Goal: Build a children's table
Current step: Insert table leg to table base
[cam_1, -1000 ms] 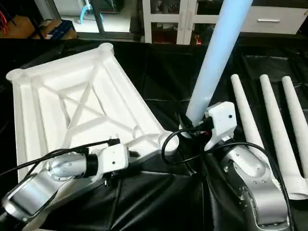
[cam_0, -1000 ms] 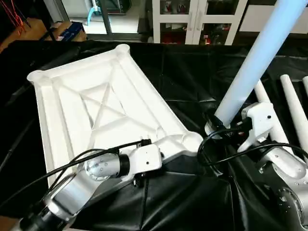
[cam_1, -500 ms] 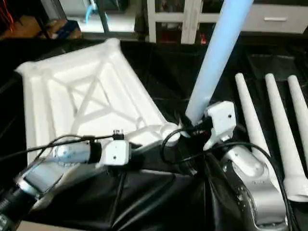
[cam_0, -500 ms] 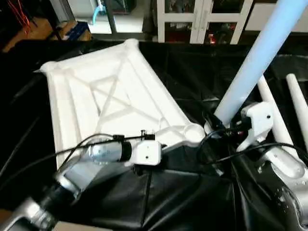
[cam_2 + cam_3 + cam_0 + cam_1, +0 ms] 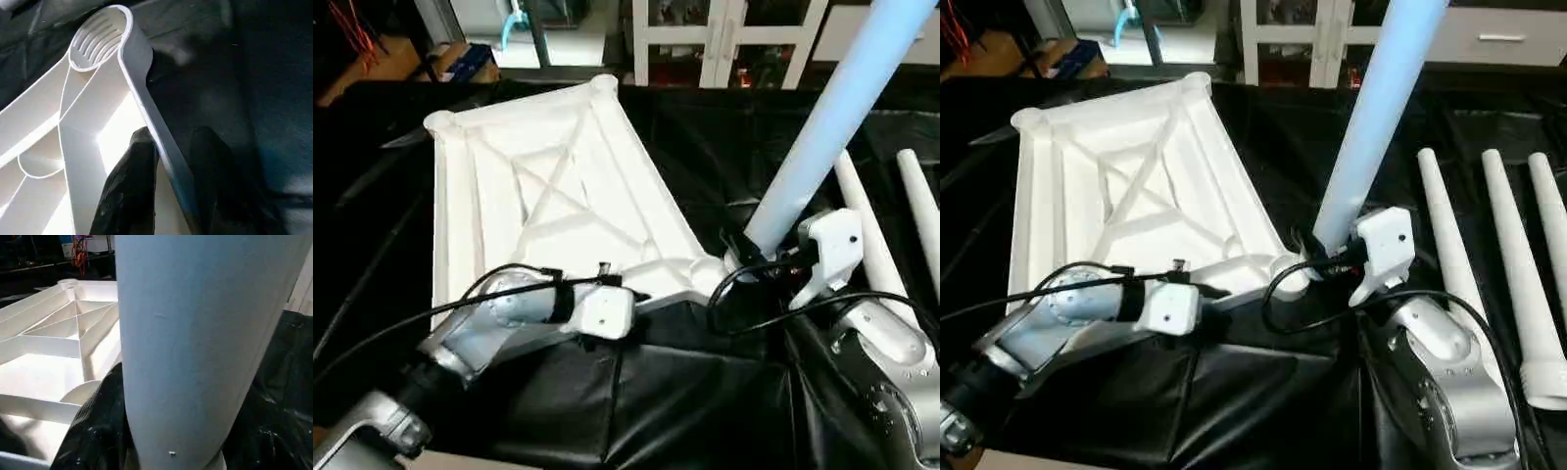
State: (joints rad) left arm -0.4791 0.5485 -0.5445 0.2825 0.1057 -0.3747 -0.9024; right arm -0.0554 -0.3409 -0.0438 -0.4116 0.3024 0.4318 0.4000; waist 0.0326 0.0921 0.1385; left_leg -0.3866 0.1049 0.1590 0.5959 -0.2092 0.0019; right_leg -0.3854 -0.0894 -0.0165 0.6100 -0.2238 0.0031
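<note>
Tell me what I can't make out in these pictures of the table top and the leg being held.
- Held leg: its upper end is cut off by the top edge of both eye views.
- Its lower end: hidden behind the right gripper and cable.
- Table top: the near edge is covered by the left gripper's arm.

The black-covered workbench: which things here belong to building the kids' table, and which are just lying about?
Part of the job:
- table top, upside down, its rim pinched by the left pincer
- leg held by the right pincer near the corner socket
- three spare legs lying to the right

Just lying about:
- white cabinet behind
- cardboard box at the back left
</note>
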